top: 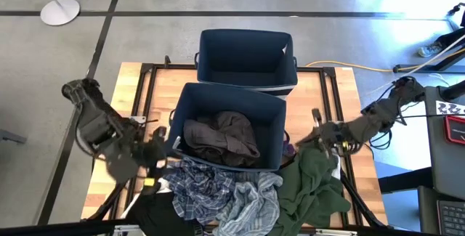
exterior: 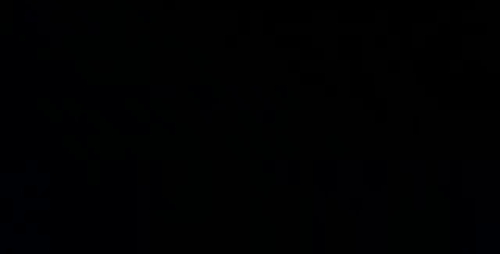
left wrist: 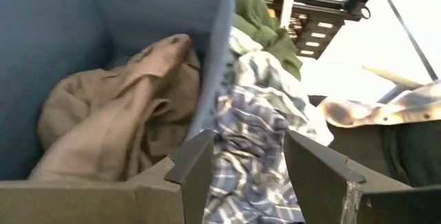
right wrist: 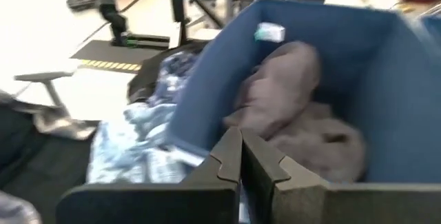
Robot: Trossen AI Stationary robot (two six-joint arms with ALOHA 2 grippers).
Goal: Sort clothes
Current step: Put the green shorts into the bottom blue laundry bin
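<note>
Inside the near bin (top: 270, 131), the brown-grey garment (top: 220, 138) lies crumpled on the floor of the bin. Just outside that bin's front wall, the rest of the clothes sit heaped on the table (top: 341, 83): the dark blue plaid shirt (top: 200, 189) against the wall, the pale striped piece (top: 251, 207) beside it, the olive green garment (top: 312, 185) off the bin's front right corner, and black fabric (top: 156, 214) off its front left. Left gripper (left wrist: 251, 165) hovers at the bin's front left corner, fingers parted and empty, plaid cloth showing between them. Right gripper (top: 317, 129) hangs at the bin's right side above the olive green garment, fingers pressed together with nothing between them. Behind the near bin stands a 2nd bin (top: 247, 62), touching it.
</note>
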